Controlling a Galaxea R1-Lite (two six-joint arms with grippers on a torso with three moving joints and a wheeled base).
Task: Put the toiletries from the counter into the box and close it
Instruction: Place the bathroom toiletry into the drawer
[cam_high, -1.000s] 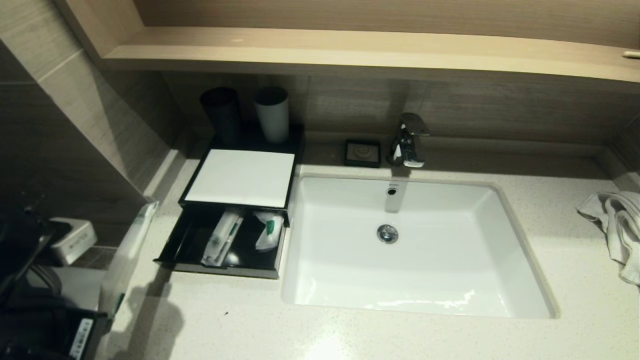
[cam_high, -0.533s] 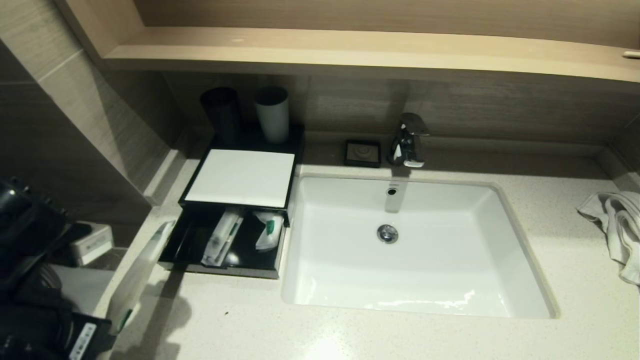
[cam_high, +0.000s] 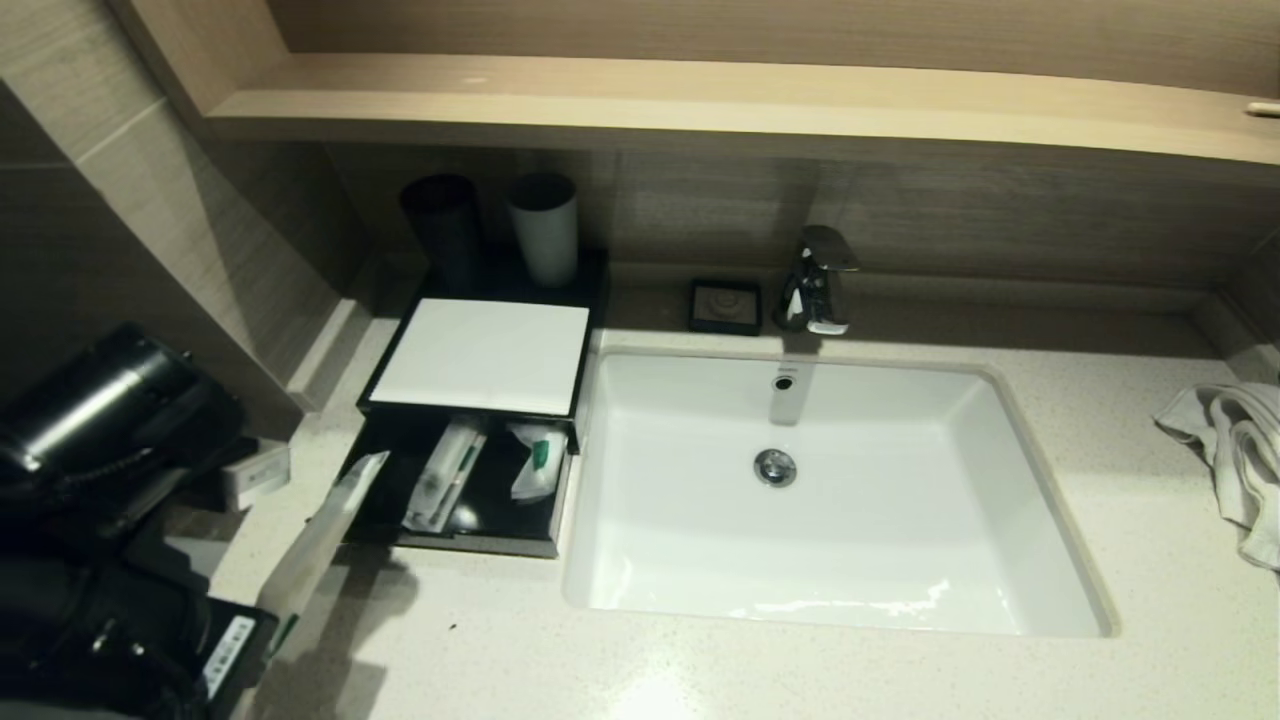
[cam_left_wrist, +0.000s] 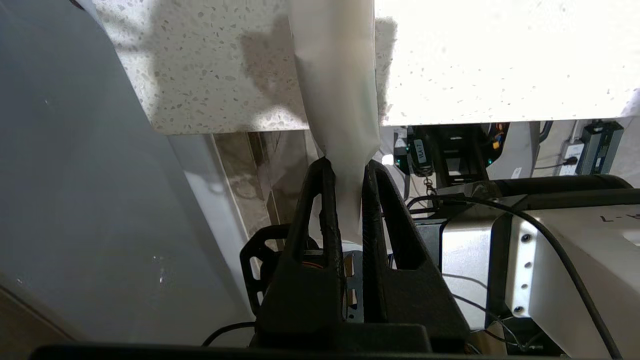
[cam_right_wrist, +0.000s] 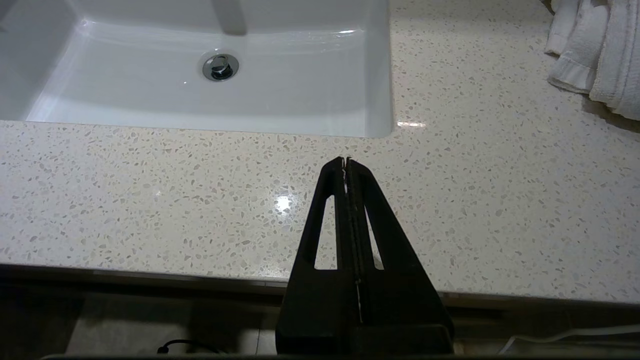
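Observation:
The black box (cam_high: 395, 425) stands left of the sink with its drawer (cam_high: 478, 543) pulled open. Two white packets (cam_high: 444, 487) with green marks lie in the drawer. My left gripper (cam_left_wrist: 347, 167) is shut on one end of a long white packet (cam_left_wrist: 336, 75). In the head view that packet (cam_high: 322, 540) slants up from the lower left, its far tip at the drawer's front left corner. My right gripper (cam_right_wrist: 345, 159) is shut and empty, above the counter's front edge near the sink; it does not show in the head view.
A white sink (cam_high: 1040, 480) with a chrome tap (cam_high: 818, 282) fills the middle. A black cup (cam_high: 443, 228) and a white cup (cam_high: 545, 230) stand on the back of the box. A small black dish (cam_high: 725, 305) sits by the tap. A white towel (cam_high: 1230, 450) lies at the right.
My left arm has carried the long white packet a little to the right, its tip going from left of the box to the drawer's front left corner. The right arm has not moved.

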